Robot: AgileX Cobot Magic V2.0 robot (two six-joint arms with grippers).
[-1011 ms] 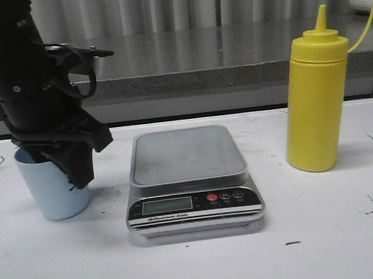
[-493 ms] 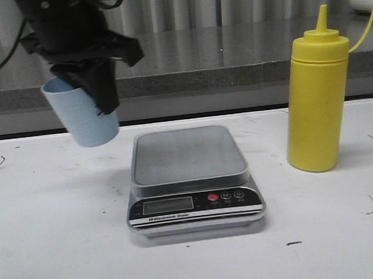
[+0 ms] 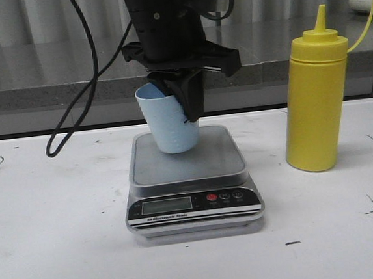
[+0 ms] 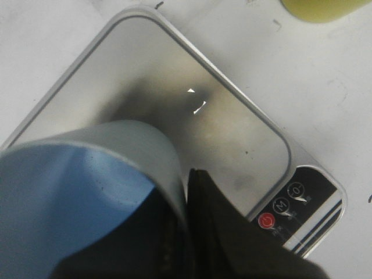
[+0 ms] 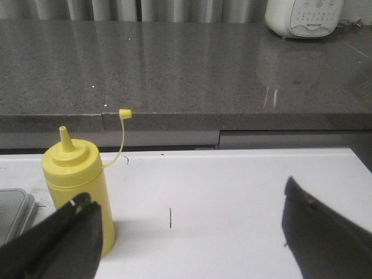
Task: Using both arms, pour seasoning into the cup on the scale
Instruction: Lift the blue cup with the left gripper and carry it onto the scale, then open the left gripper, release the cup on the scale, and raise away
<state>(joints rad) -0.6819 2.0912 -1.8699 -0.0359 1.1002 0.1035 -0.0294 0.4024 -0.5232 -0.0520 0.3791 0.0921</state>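
Observation:
The pale blue cup hangs slightly tilted low over the steel platform of the scale; I cannot tell whether its base touches. My left gripper is shut on the cup's rim, one finger inside and one outside. In the left wrist view the cup fills the near side, the gripper pinches its wall, and the scale lies beneath. The yellow seasoning bottle stands upright on the table right of the scale. My right gripper is open and empty, with the seasoning just beyond one finger.
A grey stone counter ledge runs behind the white table. The left arm's black cable loops down left of the scale. A white appliance sits on the counter at the far right. The scale's corner shows beside the bottle.
The left arm lifted the cup from the table at the left and carried it right, then lowered it over the scale's platform. The bottle has not moved.

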